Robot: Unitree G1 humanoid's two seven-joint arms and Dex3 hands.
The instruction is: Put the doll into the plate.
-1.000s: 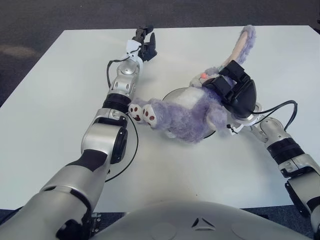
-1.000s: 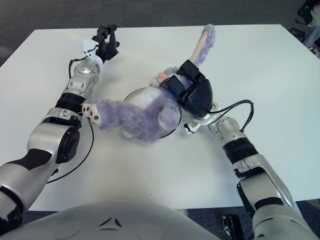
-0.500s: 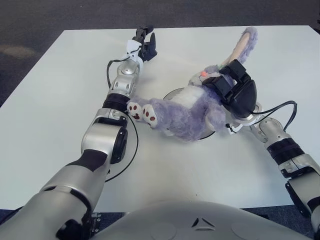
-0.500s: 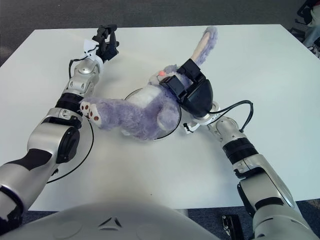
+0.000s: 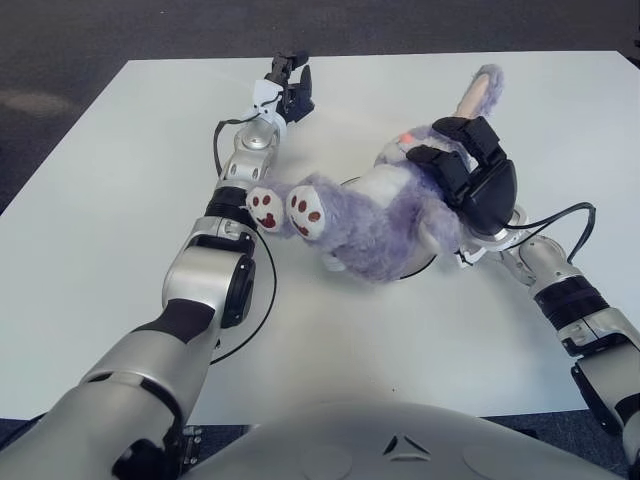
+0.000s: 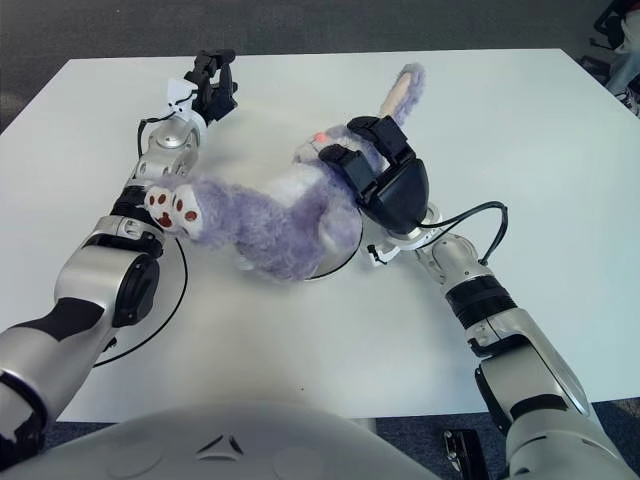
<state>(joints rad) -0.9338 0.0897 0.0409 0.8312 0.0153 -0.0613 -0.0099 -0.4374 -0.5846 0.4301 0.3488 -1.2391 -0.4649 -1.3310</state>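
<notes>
Doll (image 5: 370, 220) sprawls across plate (image 5: 425, 268) mid-table, feet toward left edge | right hand (image 5: 470, 180) fingers curled over its head | left hand (image 5: 288, 88) near far edge, fingers unclear.

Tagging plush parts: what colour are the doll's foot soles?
White with dark red paw pads, on the purple plush rabbit doll's feet; clearest in the left eye view.
</notes>
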